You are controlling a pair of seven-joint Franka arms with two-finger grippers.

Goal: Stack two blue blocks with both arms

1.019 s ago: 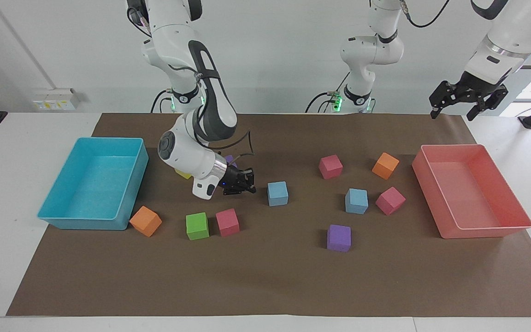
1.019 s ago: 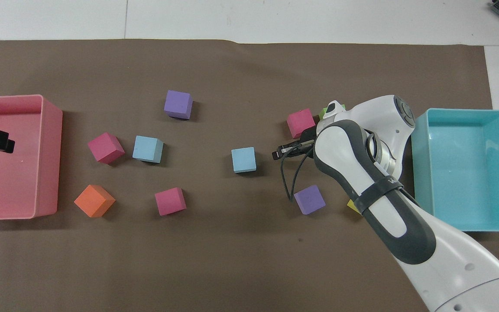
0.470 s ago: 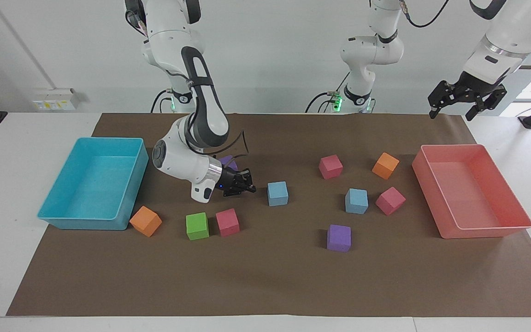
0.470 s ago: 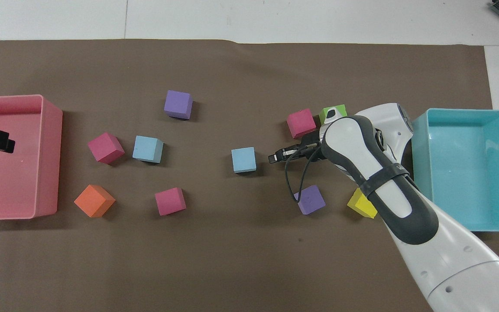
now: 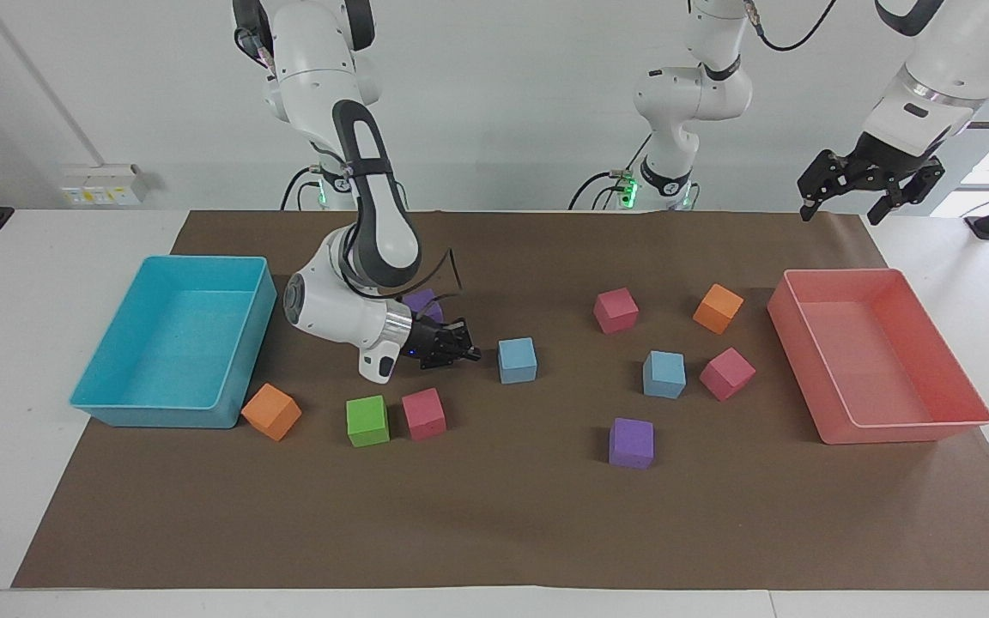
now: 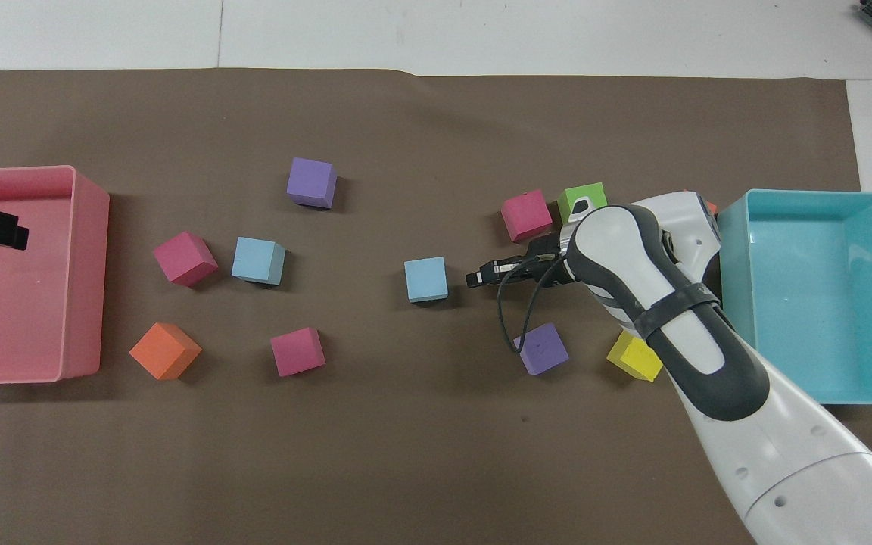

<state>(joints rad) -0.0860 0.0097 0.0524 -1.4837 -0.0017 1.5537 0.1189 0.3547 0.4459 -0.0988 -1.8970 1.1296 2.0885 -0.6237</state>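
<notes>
Beside the nearer blue block (image 5: 517,360), the right gripper (image 5: 469,350) – pressed together – has edged closer; left gripper (image 5: 870,182) waits, spread.

- Bare brown paper table cover (image 5: 546,515) lies between the two small sky-blue matte cubes (image 5: 517,360) (image 5: 664,374).
- A magenta matte cube (image 5: 726,373) sits just beside the second blue one.

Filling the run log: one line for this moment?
right gripper: shut, low beside middle blue block | left gripper: open, waiting above pink tray | stack: not started
</notes>
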